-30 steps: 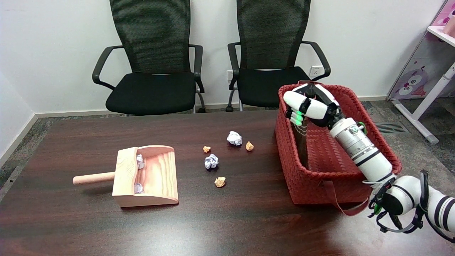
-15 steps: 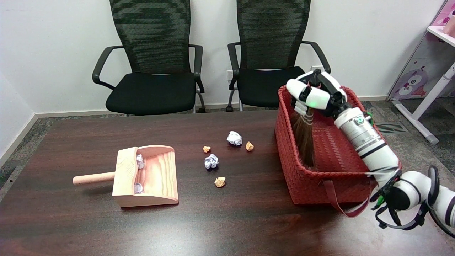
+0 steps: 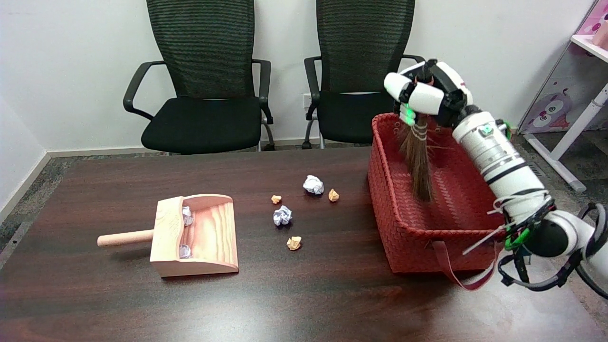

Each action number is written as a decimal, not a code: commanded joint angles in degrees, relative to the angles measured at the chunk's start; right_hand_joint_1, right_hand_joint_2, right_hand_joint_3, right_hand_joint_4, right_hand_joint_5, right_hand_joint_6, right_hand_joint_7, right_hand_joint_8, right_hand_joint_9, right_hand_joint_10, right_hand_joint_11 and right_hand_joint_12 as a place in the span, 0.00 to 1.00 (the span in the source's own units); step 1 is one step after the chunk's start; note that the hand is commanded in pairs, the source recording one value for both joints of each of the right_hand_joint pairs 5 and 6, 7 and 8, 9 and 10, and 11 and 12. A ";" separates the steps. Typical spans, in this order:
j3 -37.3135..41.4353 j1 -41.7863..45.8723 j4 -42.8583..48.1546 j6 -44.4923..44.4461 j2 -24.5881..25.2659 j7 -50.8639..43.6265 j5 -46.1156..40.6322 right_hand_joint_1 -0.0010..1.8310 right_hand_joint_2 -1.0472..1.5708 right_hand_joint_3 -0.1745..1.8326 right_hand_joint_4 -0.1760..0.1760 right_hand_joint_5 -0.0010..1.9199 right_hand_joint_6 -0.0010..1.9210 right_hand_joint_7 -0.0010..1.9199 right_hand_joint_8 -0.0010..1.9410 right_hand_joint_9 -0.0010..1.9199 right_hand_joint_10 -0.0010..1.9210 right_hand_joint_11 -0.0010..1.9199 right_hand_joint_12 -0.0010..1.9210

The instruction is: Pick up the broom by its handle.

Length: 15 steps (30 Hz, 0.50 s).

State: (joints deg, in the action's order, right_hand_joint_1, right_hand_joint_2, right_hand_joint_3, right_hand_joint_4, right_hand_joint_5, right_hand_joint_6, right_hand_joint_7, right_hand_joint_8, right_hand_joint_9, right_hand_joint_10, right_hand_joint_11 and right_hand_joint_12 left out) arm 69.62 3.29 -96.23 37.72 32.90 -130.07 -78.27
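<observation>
**Brown broom held over the red basket**

Brown bristles of the broom [image 3: 418, 159] hang down inside the red basket [image 3: 403, 237]. The right hand [image 3: 425, 92] is wrapped around its handle, above the basket's far rim. On the table [image 3: 304, 294] lie a wooden dustpan [image 3: 199, 235] and paper balls [image 3: 313, 184].

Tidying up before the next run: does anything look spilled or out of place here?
Yes: crumpled paper balls lie scattered on the table beside the dustpan, which already holds two.
</observation>
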 commanded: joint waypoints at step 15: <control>9.01 -13.95 -18.05 -27.82 -9.43 -16.62 -28.99 0.48 0.72 0.78 1.00 1.00 1.00 1.00 0.99 1.00 1.00 1.00 1.00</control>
State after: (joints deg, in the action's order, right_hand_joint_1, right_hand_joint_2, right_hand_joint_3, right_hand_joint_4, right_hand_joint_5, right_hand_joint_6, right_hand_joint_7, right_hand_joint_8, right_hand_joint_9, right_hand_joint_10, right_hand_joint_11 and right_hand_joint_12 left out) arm 79.18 2.40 -107.90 26.00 27.79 -141.77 -92.23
